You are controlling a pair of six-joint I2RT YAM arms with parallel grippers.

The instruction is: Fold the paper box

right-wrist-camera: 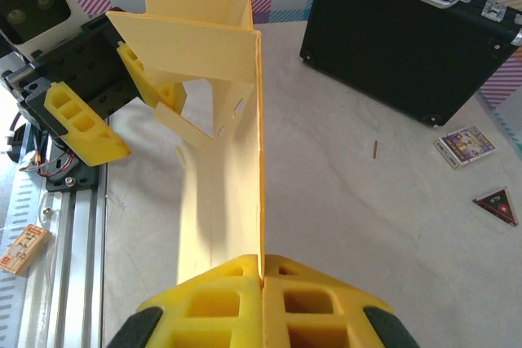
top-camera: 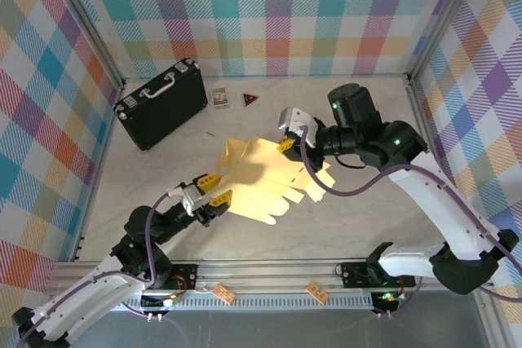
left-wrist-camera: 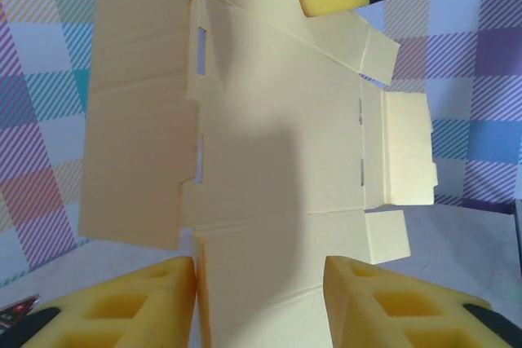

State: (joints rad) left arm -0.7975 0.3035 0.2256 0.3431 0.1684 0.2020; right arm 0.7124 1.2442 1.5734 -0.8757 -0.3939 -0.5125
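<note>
1. The paper box (top-camera: 265, 173) is a pale yellow die-cut sheet with some walls already creased up. It hangs above the surface (top-camera: 359, 226) at the centre of the top view, held up by the right claw alone.
2. The right claw (right-wrist-camera: 262, 270) is closed tight on one thin edge of the sheet, at the bottom of its wrist view. Its pads meet with only the card between them.
3. The left claw (left-wrist-camera: 261, 283) stands about half wide. Its yellow fingers (left-wrist-camera: 139, 303) bracket a panel from edge to edge at the bottom of its view, but it does not grip that panel.
4. By the look of it, the card is light and thin, stiff across flat panels but ready to bend at the creases. A hard squeeze across a panel could buckle it, and the small tabs at the right of the left wrist view could crumple.
5. The safest holds are probably flat panel areas close to a crease, away from tabs and slots.
6. The black case (top-camera: 161, 103) lies at the upper left of the top view, well apart.
</note>
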